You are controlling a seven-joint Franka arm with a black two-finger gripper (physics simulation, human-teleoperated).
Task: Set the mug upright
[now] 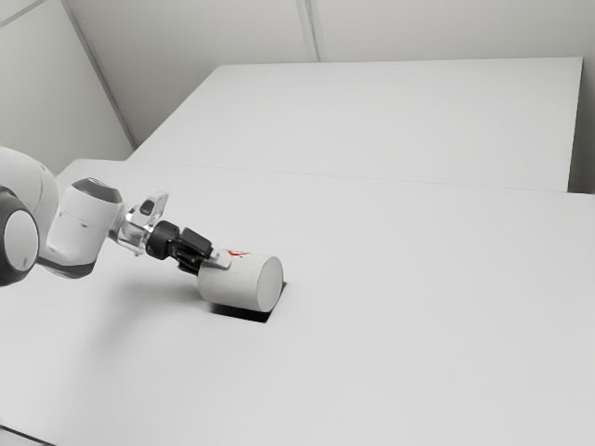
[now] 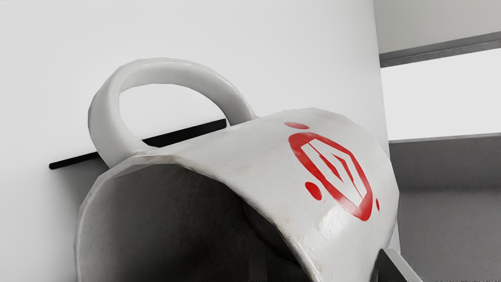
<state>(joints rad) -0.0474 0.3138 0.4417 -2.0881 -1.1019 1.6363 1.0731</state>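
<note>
So the mug (image 1: 240, 283) is lying on its side on the big white table (image 1: 418, 307), base toward the exterior view's right, mouth (image 2: 156, 215) facing back at the arm. The handle (image 2: 103, 117) sticks out from its side, and a red logo (image 2: 332, 176) shows on the wall. Some dark flat patch (image 1: 244, 314) sits under it, can't tell what that is.

The claw (image 2: 323, 268) looks open to me: one fingertip (image 2: 257, 264) is inside the mouth, the other (image 2: 399, 266) is along the outside, and that gap is way wider than the rim is thick. The arm (image 1: 84, 223) reaches in from the exterior view's left.

Imo the job here is pinching that wall properly. I'd close slowly so both pads meet it evenly, otherwise the mug could roll or skid. Then raise the mouth end gently and let the base swing down, pivoting on its lower edge. Keep the handle off the table as it turns, and don't let go until the base sits flat, or it'll probably flop over.
</note>
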